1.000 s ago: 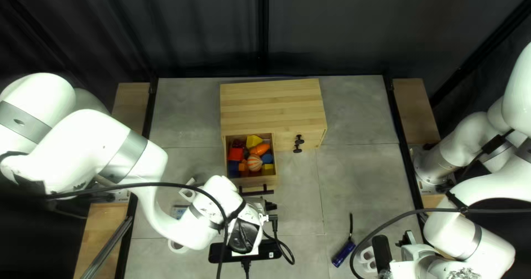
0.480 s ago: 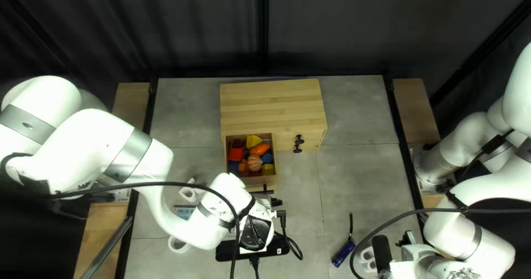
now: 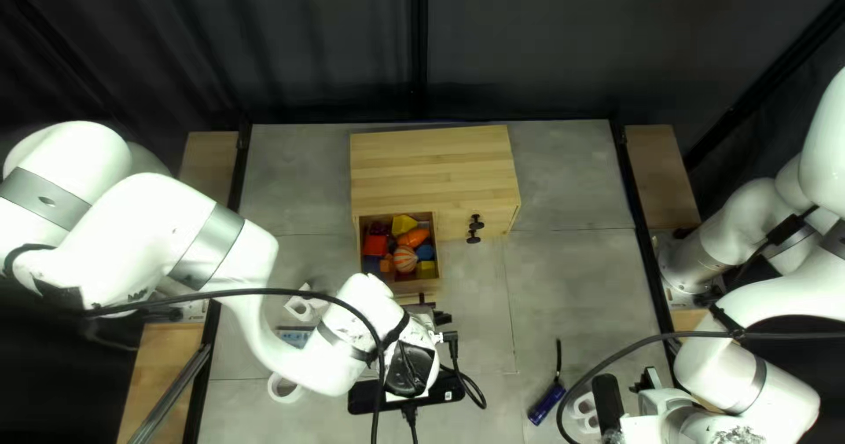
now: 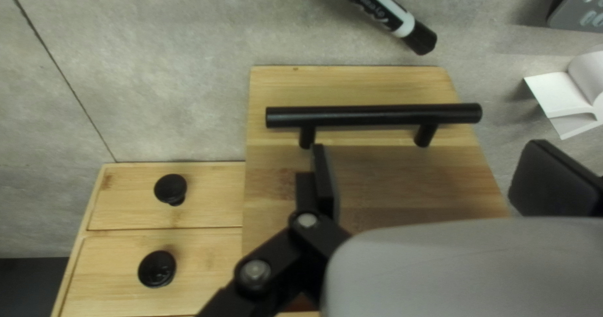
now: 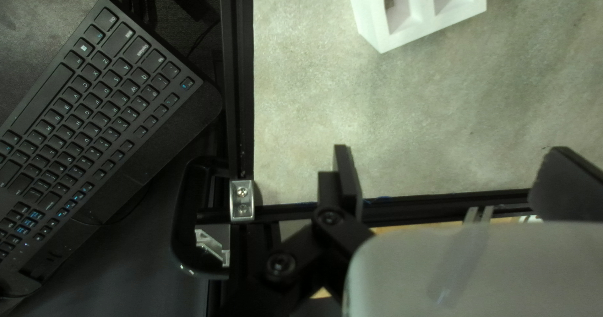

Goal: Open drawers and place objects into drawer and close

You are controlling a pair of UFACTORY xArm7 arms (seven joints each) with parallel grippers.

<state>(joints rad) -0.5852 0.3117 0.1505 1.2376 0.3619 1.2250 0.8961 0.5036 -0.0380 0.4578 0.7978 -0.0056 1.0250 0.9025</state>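
Note:
In the top left view, a wooden cabinet point(image 3: 431, 167) has its left drawer point(image 3: 360, 255) pulled out, filled with colourful toys point(image 3: 406, 259). My left gripper point(image 3: 435, 317) is just in front of that drawer; its arm partly hides the drawer's handle. In the left wrist view, the black bar handle point(image 4: 377, 114) lies ahead of the open left gripper point(image 4: 436, 175), with nothing held. Two small drawers with round knobs point(image 4: 171, 189) are beside it, both shut. My right gripper point(image 3: 651, 381) stays at the lower right; its wrist view shows the right gripper point(image 5: 449, 179) open and empty.
A black marker point(image 4: 383, 9) lies beyond the handle. A blue flashlight point(image 3: 547, 402) rests on the table near a white holder point(image 3: 584, 410). White pieces point(image 3: 304, 305) sit left of the drawer. A keyboard point(image 5: 94, 109) is outside the table's black edge rail point(image 5: 239, 84).
My left arm has shifted to the right and slightly toward the cabinet in the top left view, slowing lately. The right arm and the drawers have not moved.

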